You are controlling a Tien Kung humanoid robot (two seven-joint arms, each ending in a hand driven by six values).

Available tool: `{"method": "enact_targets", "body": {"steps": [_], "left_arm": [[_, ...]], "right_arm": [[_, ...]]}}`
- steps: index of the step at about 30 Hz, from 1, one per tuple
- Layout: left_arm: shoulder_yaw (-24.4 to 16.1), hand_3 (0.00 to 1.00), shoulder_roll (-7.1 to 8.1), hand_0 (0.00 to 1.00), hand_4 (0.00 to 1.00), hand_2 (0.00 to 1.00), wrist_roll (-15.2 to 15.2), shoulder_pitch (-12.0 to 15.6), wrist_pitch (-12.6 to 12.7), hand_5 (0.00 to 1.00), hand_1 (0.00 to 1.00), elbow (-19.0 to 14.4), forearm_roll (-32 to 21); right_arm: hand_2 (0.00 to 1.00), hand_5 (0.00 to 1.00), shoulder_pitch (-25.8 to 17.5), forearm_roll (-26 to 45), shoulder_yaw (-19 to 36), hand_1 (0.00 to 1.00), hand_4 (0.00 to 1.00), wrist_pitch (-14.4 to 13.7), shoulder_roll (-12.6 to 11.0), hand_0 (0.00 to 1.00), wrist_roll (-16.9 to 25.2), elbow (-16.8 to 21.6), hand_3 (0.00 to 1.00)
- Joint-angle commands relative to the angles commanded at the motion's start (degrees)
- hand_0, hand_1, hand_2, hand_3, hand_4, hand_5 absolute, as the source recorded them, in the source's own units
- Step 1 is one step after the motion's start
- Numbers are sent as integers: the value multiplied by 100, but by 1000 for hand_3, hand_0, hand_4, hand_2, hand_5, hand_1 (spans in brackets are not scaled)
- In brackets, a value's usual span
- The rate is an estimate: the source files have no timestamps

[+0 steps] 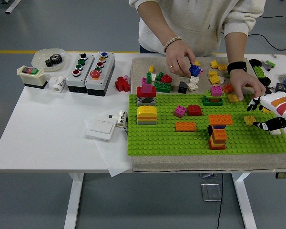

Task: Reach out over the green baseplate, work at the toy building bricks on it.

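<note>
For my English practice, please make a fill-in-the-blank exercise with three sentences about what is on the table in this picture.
1. The person's hand with the bead bracelet holds a ____ brick.
2. The orange flat brick lies on the ____ baseplate.
3. The robot's right hand comes in from the right edge, over the baseplate's ____ end.

Missing words: blue; green; right
</note>
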Motion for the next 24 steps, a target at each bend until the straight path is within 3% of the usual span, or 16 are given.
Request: {"method": "enact_targets", "body": {"steps": [5, 16, 24], "left_arm": [[23, 610, 2, 550, 640, 681, -6, -8, 7, 735, 622, -1, -26], [11, 609, 7, 550, 639, 681, -14, -2, -28, 735, 622, 12, -41], [11, 609, 15, 550, 640, 681, -13, 0, -42, 736, 621, 12, -36]], "right_arm": [[717, 192, 125, 169, -122, 625, 889, 47, 54, 491, -46, -80, 794], [717, 195, 516, 398, -549, 621, 887, 325, 303, 483, -274, -681, 794], [697, 232, 728, 325, -806, 611, 881, 426, 369, 461, -387, -770, 737]]}}
